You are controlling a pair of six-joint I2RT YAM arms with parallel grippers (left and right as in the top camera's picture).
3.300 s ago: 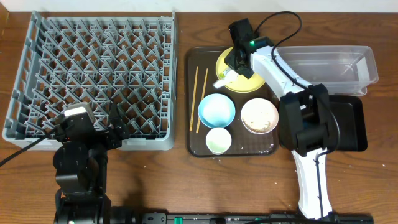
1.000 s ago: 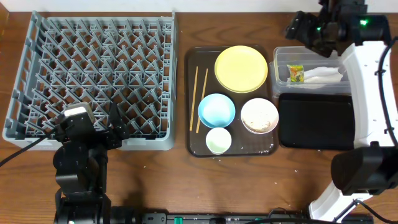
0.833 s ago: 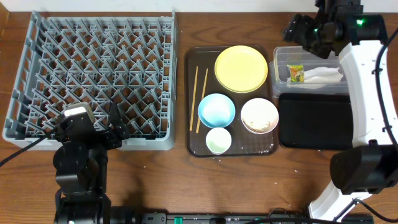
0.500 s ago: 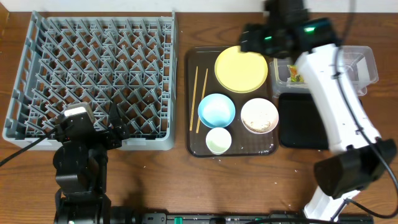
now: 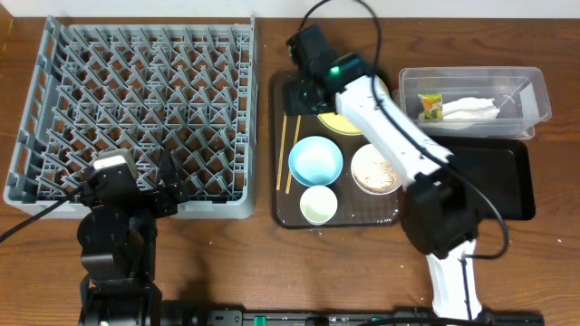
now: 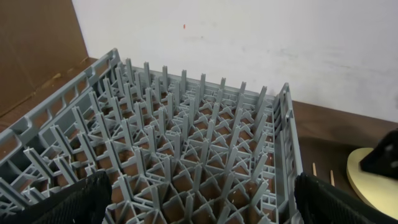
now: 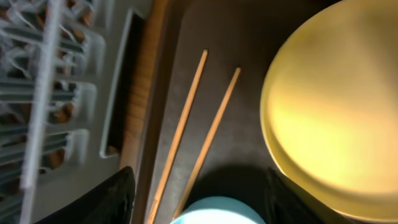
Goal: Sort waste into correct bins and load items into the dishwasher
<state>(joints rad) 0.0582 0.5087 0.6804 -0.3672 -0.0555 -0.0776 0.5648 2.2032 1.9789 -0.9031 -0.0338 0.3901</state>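
The right claw (image 7: 196,208) hovers, fingers spread wide, over the wooden chopsticks (image 7: 208,140). These lie on the dark brown tray (image 5: 283,213) beside the yellow plate (image 7: 336,112). The left claw (image 6: 205,214), also spread and holding nothing, faces the grey dish rack (image 5: 136,109) on the counter (image 5: 227,263).

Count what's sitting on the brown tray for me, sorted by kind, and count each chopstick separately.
Plates: 1, the yellow plate
Bowls: 2, the light blue bowl and the white bowl
Cups: 1, the small white cup
Chopsticks: 2
Total: 6
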